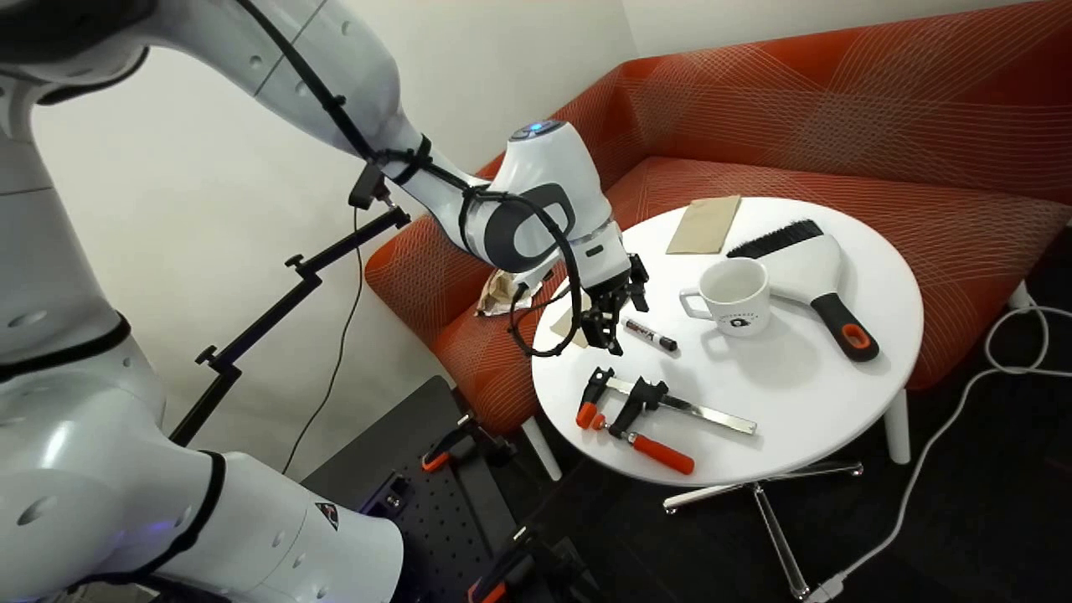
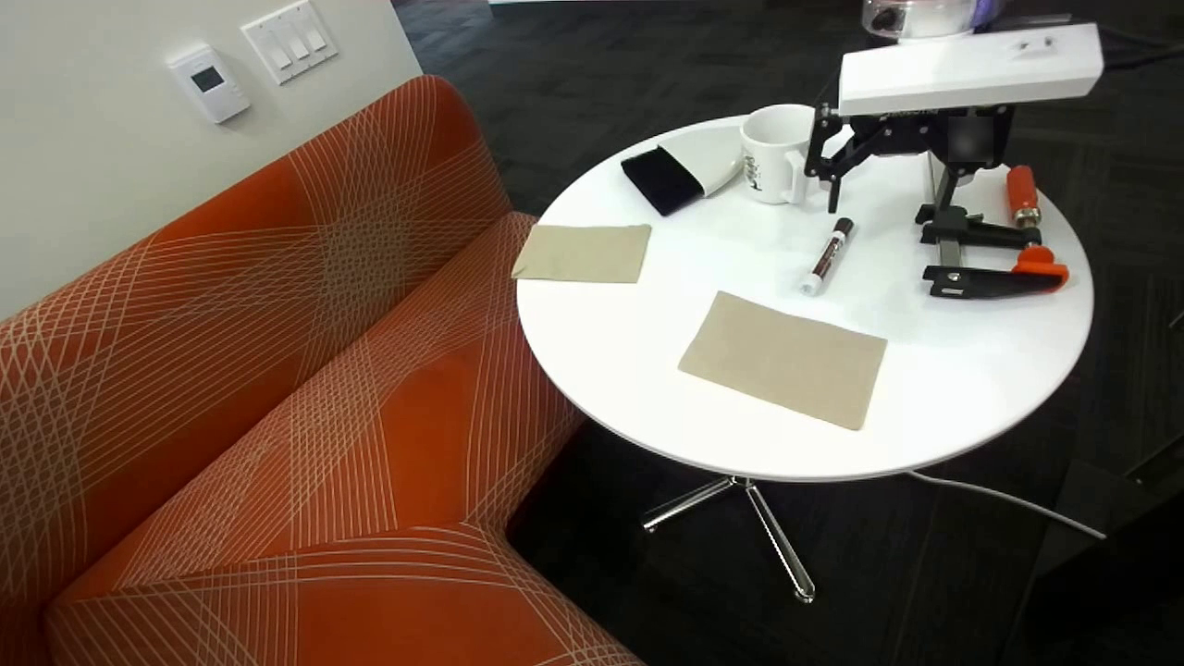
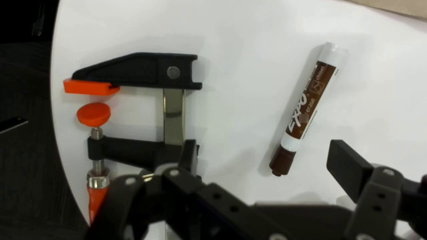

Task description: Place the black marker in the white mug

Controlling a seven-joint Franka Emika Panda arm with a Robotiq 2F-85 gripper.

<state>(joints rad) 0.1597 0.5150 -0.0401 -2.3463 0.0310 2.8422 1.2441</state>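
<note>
The marker [image 1: 651,336] lies flat on the white table. It has a white barrel, a dark label and a dark cap, and shows in an exterior view [image 2: 826,259] and the wrist view [image 3: 310,100]. The white mug [image 1: 734,295] stands upright beyond the cap end, with a small dark print and its handle towards the marker; it also shows in an exterior view [image 2: 772,153]. My gripper [image 3: 268,163] is open and empty above the table. In the wrist view the cap end lies between the fingers' lines, the barrel ahead of them. The gripper shows in both exterior views [image 1: 626,325] [image 2: 886,209].
A red-and-black clamp [image 1: 641,402] lies close to the marker; in the wrist view [image 3: 143,70] the left finger overlaps it. A white brush with black bristles [image 1: 808,266] lies behind the mug. Tan napkins [image 2: 782,361] [image 2: 583,252] lie on the table [image 2: 629,370]. An orange sofa [image 1: 837,193] borders it.
</note>
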